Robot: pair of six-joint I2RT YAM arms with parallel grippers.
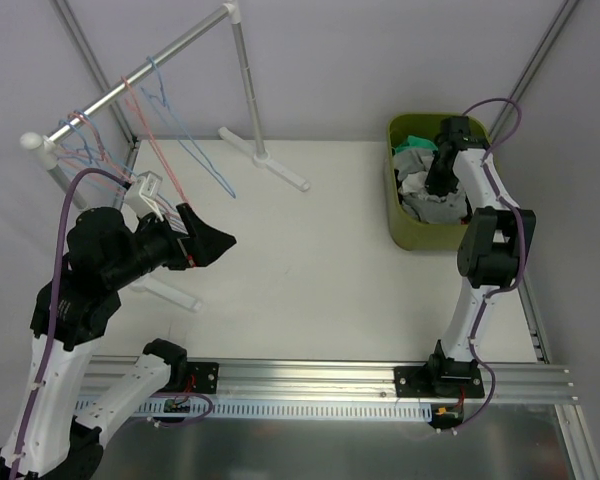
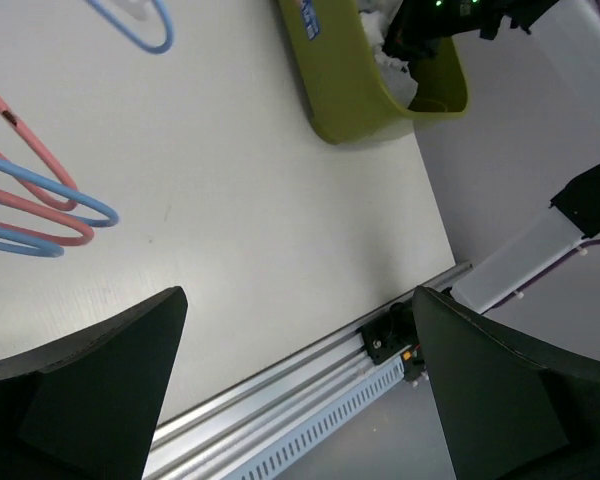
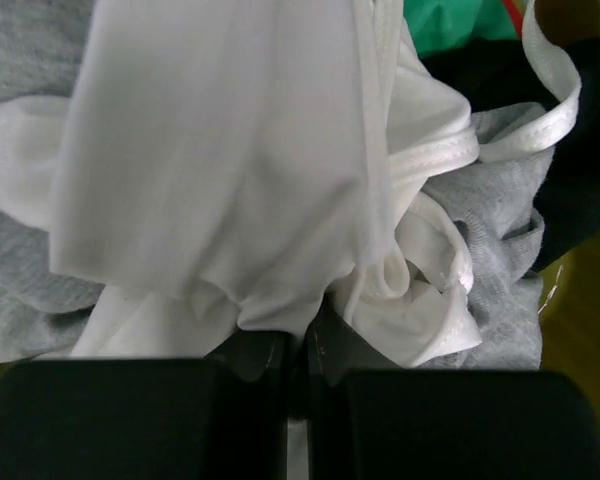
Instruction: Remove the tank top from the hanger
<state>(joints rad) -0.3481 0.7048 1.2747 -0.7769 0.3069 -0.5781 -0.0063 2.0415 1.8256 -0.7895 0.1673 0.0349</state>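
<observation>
The white tank top [image 3: 230, 150] lies bunched in the green bin [image 1: 405, 225], off any hanger. My right gripper [image 3: 305, 335] is down in the bin [image 1: 442, 180], its jaws nearly together and pinching a fold of the tank top's lower edge. My left gripper [image 1: 208, 243] is open and empty, held above the table's left side just below the hangers; its view [image 2: 300, 300] looks across the table. Bare pink [image 1: 165, 165] and blue [image 1: 195, 150] hangers hang from the rack rail [image 1: 145, 70].
Grey [image 3: 500, 230], green [image 3: 450, 25] and black [image 3: 580, 170] clothes lie under the tank top in the bin. The rack's white foot [image 1: 275, 160] stands on the far table. Hanger ends [image 2: 40, 200] and the bin [image 2: 340, 80] show in the left wrist view.
</observation>
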